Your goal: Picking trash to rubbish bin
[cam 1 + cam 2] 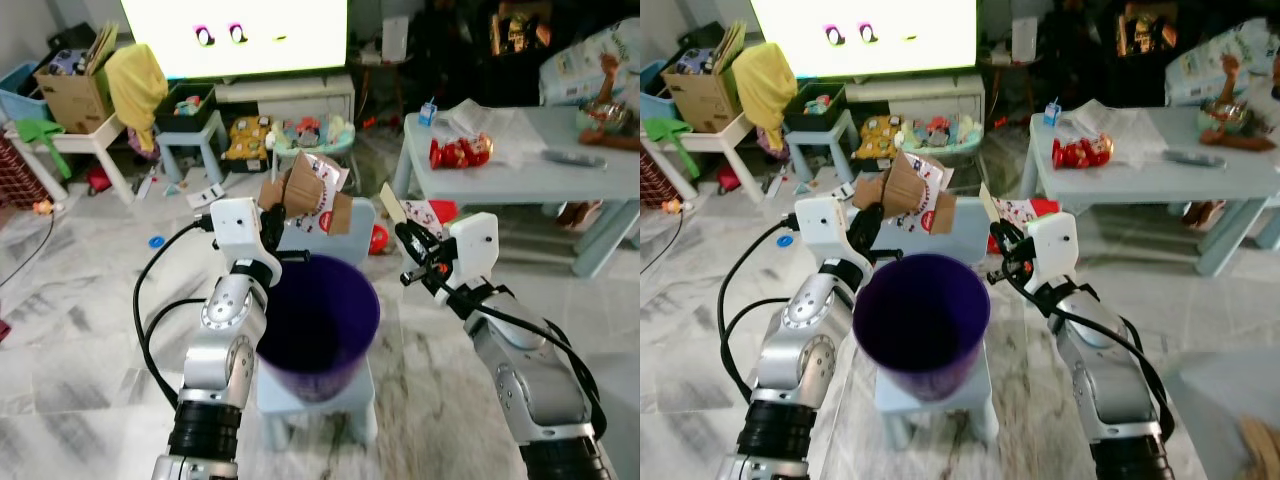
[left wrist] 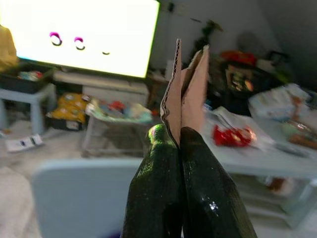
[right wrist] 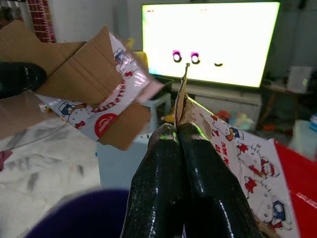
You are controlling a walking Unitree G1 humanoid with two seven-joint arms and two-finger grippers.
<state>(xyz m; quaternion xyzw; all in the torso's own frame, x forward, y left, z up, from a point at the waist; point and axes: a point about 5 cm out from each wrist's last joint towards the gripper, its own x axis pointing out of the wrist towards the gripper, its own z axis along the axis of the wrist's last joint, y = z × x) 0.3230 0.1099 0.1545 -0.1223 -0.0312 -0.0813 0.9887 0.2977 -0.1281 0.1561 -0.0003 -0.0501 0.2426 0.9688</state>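
Torn cardboard piece [image 1: 312, 192], brown with a printed cartoon side, was held up just above the far rim of the purple bin [image 1: 318, 325], clamped between the fingers of my left gripper [image 1: 272, 212]; my left wrist view showed both black fingers [image 2: 157, 163] pressed together on the cardboard edge. A second, flatter printed cardboard scrap [image 1: 413, 214] sat above and to the right of the bin, pinched in my right gripper [image 1: 416, 243], fingers closed tight on it in the right wrist view. Bin was open-topped and stood on a small pale stool [image 1: 318, 405], directly in front of me between both arms. Beyond the bin, a pale chair back [image 1: 362, 216]. Right of the bin, well apart, a light grey table [image 1: 520, 165] held a red packet [image 1: 459, 151]. Far behind the bin, a lit TV screen [image 1: 235, 35]; far left of it, a cardboard box [image 1: 72, 95] on a white shelf, yellow cloth [image 1: 136, 78] beside it. Floor was marbled tile [image 1: 80, 290].
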